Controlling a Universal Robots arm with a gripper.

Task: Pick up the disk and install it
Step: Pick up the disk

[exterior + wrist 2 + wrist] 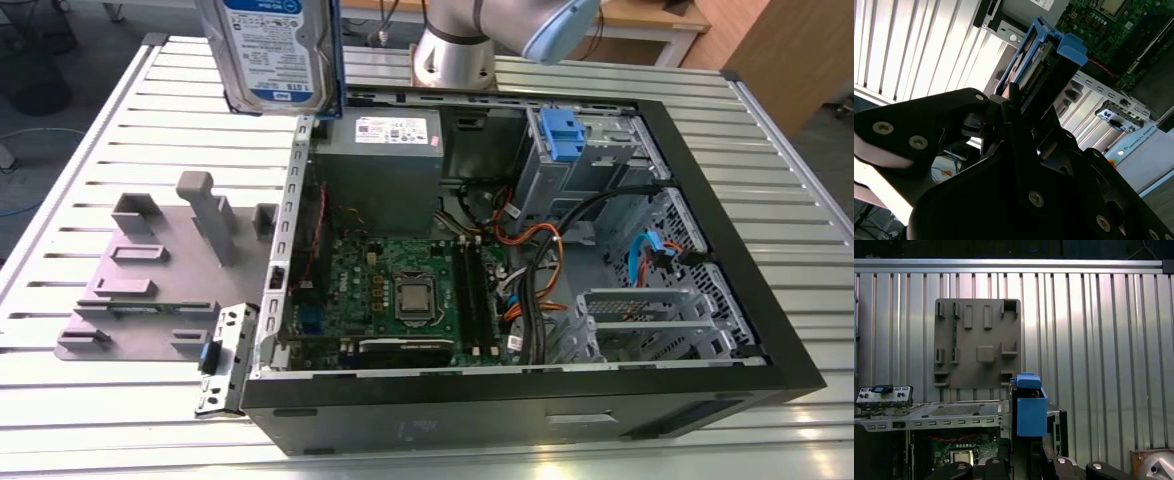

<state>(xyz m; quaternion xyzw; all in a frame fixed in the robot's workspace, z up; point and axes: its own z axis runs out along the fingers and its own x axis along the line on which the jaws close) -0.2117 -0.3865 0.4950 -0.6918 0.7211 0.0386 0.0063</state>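
Flat silver rectangular disk (274,50) with blue plastic bracket hangs upright above slatted metal worktop (120,130), just beside rear corner of open black computer case (747,300). Exterior view alone shows white-and-blue label.

Second wrist view: black hand (1021,107) clamped on disk edge (1029,65), green motherboard (1114,25) beyond.

First wrist view: bracket end-on (1031,412), grey fixture plate (976,345) on worktop.

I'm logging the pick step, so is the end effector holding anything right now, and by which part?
Yes: the flat silver hard disk with a blue plastic bracket, clamped in the end effector at the end with its blue tab.
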